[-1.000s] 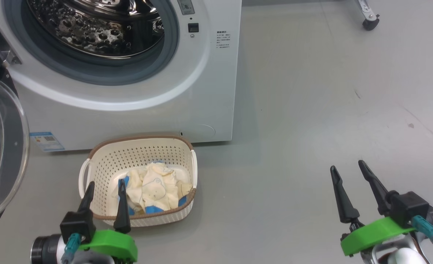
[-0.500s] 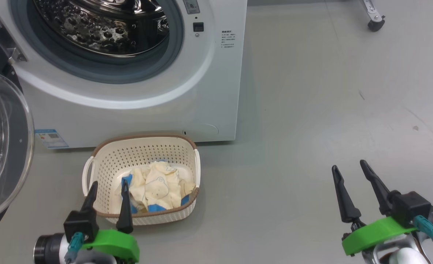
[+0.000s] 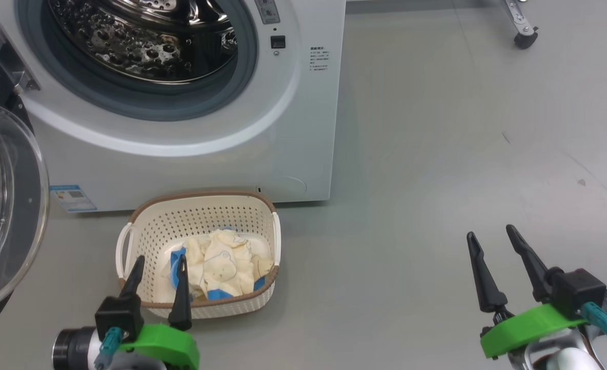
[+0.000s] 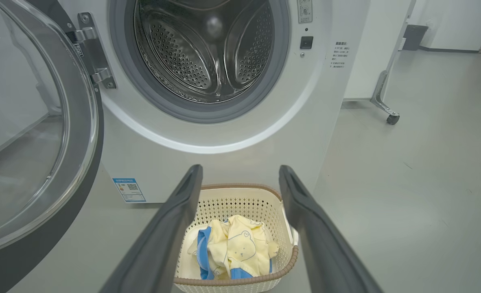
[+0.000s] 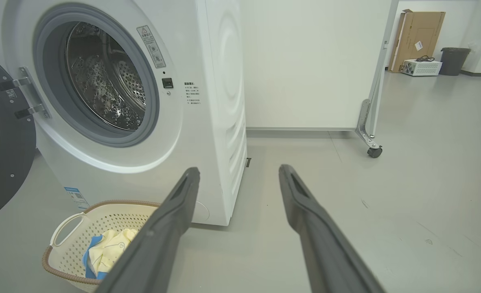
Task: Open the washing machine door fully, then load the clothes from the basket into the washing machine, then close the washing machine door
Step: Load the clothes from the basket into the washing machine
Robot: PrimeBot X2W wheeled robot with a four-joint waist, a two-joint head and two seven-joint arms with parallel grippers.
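Clothes (image 3: pixel 221 264) in the basket (image 3: pixel 201 195), just ahead of the left hand (image 3: pixel 161 257)

Left pincer (image 3: pixel 160 256) and right pincer (image 3: pixel 490 230) share black fingers (image 3: pixel 182 293), green mounts (image 3: pixel 165 343).

Clothes (image 3: pixel 221 264) in basket (image 3: pixel 201 216) before washing machine (image 3: pixel 180 154)

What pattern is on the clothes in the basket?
Pale yellow fabric clothes with outlined bear drawings and blue trim; clearest in the left wrist view.
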